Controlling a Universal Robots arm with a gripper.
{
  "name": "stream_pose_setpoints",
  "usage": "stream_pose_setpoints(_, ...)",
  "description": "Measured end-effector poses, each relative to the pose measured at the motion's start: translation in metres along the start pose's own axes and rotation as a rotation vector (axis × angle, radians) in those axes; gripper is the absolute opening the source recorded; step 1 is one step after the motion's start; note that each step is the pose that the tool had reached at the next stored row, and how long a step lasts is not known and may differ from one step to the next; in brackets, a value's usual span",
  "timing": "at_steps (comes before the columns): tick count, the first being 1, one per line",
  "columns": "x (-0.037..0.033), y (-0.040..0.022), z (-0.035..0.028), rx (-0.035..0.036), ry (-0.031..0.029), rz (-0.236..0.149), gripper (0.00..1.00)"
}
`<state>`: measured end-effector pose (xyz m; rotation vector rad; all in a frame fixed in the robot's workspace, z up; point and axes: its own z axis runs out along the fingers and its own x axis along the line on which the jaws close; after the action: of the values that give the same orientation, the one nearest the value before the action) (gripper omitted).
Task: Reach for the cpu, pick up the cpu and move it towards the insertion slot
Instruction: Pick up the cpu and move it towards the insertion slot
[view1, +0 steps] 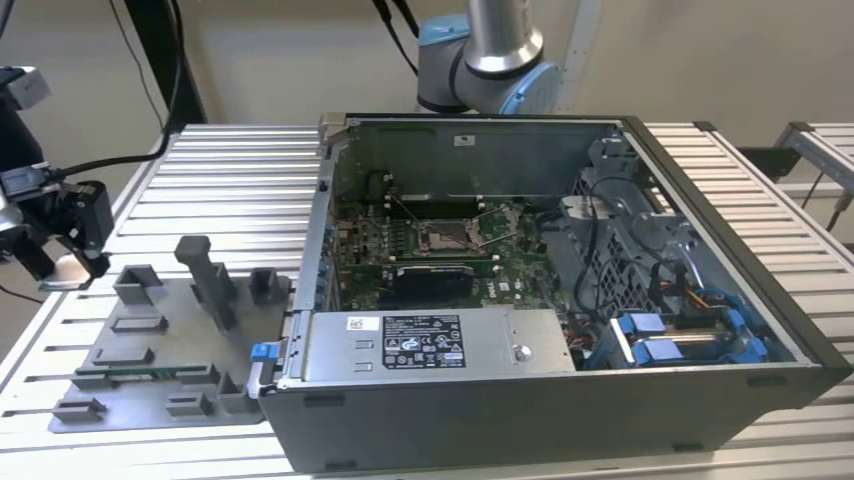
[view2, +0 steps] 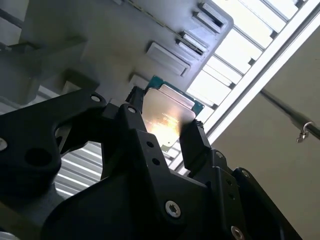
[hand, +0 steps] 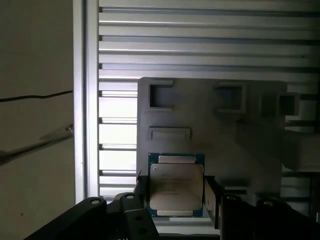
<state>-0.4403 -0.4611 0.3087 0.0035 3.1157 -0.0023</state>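
I see my one black two-fingered gripper (hand: 176, 196) clamped on the one small, square, silvery-beige, green-edged cpu (hand: 176, 185), one grey plastic fixture plate (hand: 250, 150) behind it. In the exterior view, the one silver-framed insertion slot (view1: 441, 238) lies well apart, at three o'clock from the gripper.

Grey plastic fixture plate (view1: 147, 360) at the exterior view's left of grey metal computer case (view1: 534, 400); metal-framed insertion slot (view1: 445, 237) inside case; silvery square cpu (hand: 176, 182) in black gripper (hand: 176, 194), over plate.
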Motion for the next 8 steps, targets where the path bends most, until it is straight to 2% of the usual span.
stream_pose_setpoints(8, -0.0002, 0.0, -0.0082, 0.0023, 0.0, 0.0, 0.0)
